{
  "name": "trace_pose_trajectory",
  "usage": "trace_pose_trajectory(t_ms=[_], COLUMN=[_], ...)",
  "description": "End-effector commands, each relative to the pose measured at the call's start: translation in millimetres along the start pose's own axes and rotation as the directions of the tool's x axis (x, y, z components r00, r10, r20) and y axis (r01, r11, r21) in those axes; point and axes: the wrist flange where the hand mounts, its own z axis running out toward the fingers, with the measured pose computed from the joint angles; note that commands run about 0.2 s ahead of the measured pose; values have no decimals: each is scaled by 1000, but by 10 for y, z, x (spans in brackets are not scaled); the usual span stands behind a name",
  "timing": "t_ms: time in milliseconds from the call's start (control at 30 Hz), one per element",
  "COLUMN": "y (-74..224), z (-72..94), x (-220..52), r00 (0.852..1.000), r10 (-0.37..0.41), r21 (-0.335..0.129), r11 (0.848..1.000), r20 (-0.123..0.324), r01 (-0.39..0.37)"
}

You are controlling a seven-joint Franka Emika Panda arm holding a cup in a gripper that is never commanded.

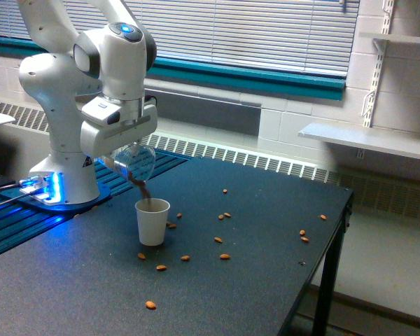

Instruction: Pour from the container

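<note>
Looking across a dark speckled table (266,280), with white window blinds (252,31) and a teal sill behind, and a white wall shelf (367,140) at 3 o'clock. Taking up the 10 o'clock part, a white robot arm (56,91) on a blue-lit base. Gripping the clear container (134,162) in the gripper (119,143), fingers closed around it as far as can be judged, though partly hidden by the hand body. Hanging tilted at 12 o'clock of the white paper cup (152,221), just above it, mouth pointing down toward the cup, with brown nuts (143,189) dropping from the lip into the opening.

Doing this step well probably means keeping the lip over the middle of the cup, tilting slowly, and watching the level.

Lying around, many scattered nuts (225,256) from 3 to 6 o'clock of the cup, some just beside its foot, others well apart near the far table edge. Blocking nothing between container and cup; only risking more spill or tipping of the light cup.
</note>
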Motion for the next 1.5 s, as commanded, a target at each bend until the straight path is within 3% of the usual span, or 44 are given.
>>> trace_pose_trajectory(t_ms=[33,1133,1500], y=[-5,-78,-157], z=[146,120,41], x=[-81,-105,-146], r00=[1000,999,998], r10=[-4,-32,-55], r21=[-16,-5,40], r11=[1000,999,998], r20=[22,6,-3], r01=[4,32,55])
